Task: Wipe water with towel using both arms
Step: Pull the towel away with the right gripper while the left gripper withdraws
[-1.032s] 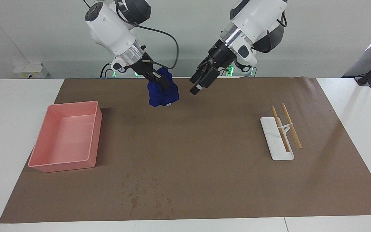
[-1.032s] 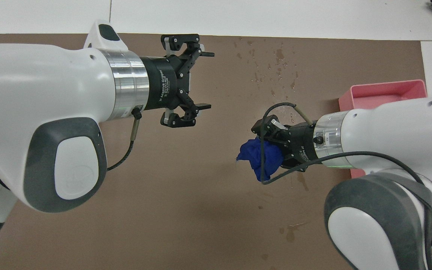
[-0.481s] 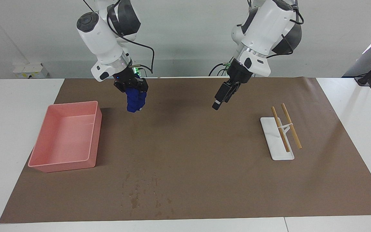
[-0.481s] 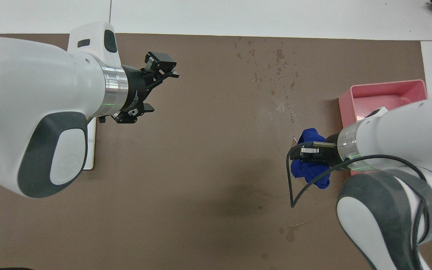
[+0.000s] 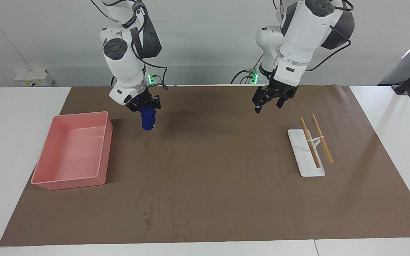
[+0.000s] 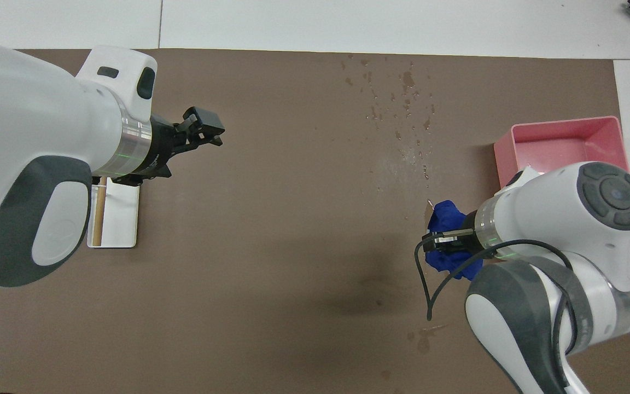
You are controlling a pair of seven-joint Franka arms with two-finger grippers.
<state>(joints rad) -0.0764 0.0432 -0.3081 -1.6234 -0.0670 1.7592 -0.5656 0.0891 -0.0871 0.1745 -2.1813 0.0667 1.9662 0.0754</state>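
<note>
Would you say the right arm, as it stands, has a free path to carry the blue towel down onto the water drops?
Probably yes. The right gripper holds the blue towel in the air over bare mat, beside the pink bin; nothing stands between it and the water drops, which lie farther from the robots.

tray [image 5: 71, 153] at the right arm's end, rack [image 5: 306, 158] at the left arm's, droplets [image 5: 158, 213] farthest.

White table [image 5: 12, 117] under a brown mat [image 5: 226, 185]; pale wall [image 5: 205, 42], perhaps a socket box [image 5: 34, 77]
</note>
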